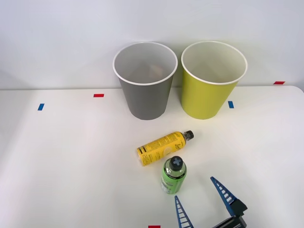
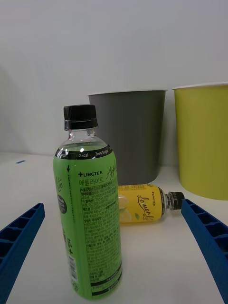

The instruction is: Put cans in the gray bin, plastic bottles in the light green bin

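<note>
A green-labelled plastic bottle (image 1: 173, 175) (image 2: 88, 209) stands upright on the white table, dark cap on top. Behind it a yellow-labelled plastic bottle (image 1: 162, 147) (image 2: 142, 203) lies on its side, cap pointing toward the light green bin. The gray bin (image 1: 145, 80) (image 2: 129, 135) and the light green bin (image 1: 212, 79) (image 2: 202, 140) stand side by side at the back, gray on the left. My right gripper (image 1: 202, 198) (image 2: 114, 266) is open near the table's front edge, just short of the green bottle, one blue finger (image 2: 19, 242) to each side. No cans are in view.
Small red (image 1: 98, 95) and blue (image 1: 41, 107) tape marks dot the table (image 1: 71, 166). A pale wall rises behind the bins. Wide bare tabletop lies to the left of the bottles.
</note>
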Robot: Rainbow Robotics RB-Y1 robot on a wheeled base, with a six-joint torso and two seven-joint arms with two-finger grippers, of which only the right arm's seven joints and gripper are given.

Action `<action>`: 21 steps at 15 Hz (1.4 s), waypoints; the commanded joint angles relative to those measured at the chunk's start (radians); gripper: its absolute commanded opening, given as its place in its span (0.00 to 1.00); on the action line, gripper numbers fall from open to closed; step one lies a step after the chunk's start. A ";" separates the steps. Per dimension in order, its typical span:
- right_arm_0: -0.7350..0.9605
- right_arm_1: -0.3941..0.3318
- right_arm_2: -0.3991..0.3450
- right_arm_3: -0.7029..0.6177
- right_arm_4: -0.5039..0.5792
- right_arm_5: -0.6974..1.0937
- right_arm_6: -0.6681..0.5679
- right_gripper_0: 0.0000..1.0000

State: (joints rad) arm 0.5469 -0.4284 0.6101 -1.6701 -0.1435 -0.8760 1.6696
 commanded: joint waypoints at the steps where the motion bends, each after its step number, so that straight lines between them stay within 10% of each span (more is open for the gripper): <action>1: -0.076 0.030 0.016 0.032 -0.005 0.026 0.007 1.00; 13: -0.212 0.114 0.005 0.032 0.027 0.180 0.038 1.00; 15: -0.211 0.114 0.005 0.033 0.033 0.180 0.045 0.05; 21: -0.186 0.114 0.000 0.032 0.030 0.180 0.045 0.00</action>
State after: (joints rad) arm 0.3526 -0.3144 0.6133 -1.6384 -0.1116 -0.6967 1.7150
